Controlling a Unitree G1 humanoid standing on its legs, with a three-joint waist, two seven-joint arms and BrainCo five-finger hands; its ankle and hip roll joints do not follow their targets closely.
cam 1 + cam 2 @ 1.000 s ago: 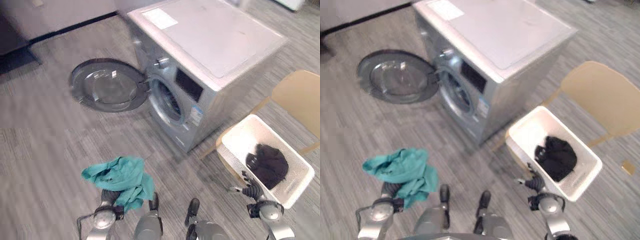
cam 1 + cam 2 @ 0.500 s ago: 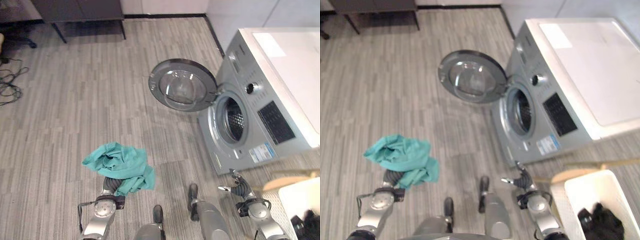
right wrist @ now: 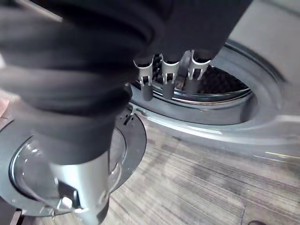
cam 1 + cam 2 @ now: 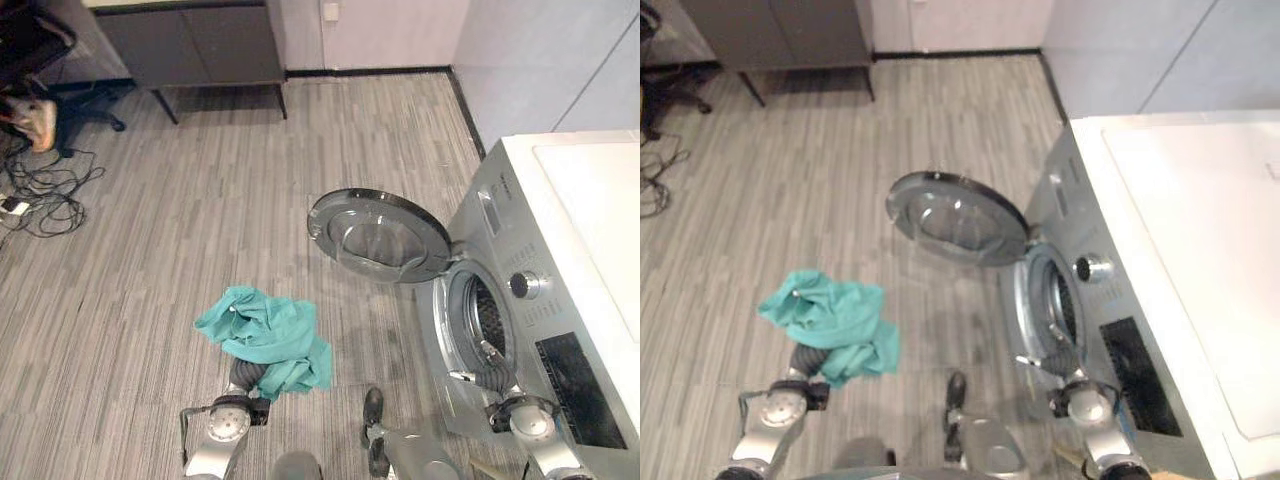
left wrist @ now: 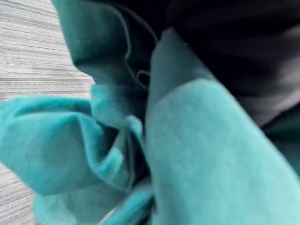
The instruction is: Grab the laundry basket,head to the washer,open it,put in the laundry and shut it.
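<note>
Teal cloth (image 4: 265, 337) hangs bunched over my left hand (image 4: 246, 376), draped above the grey plank floor (image 4: 200, 220) well to the left of the washer (image 4: 560, 330). From the head views I see the dark ribbed cover of that hand poking out under the cloth, but its fingers are buried in the folds. My left wrist view does not help: it looks straight into teal folds with the dark cover beside them, so I cannot tell how the fingers are set.

My right hand (image 4: 492, 366) is up at the mouth of the washer, its fingers (image 3: 165, 77) loosely extended, not curled, and holding nothing. The right wrist view shows what the head views cannot: the fingertips sit just in front of the rim of the drum (image 3: 220, 86), with the perforated metal inside visible past them, and the glass bowl of the door (image 3: 56, 164) off to one side.

From the head views, the round door (image 4: 380, 236) stands swung wide open to the left of the washer's front, hinged beside the opening. A dark cabinet (image 4: 190, 45) stands against the far wall.
</note>
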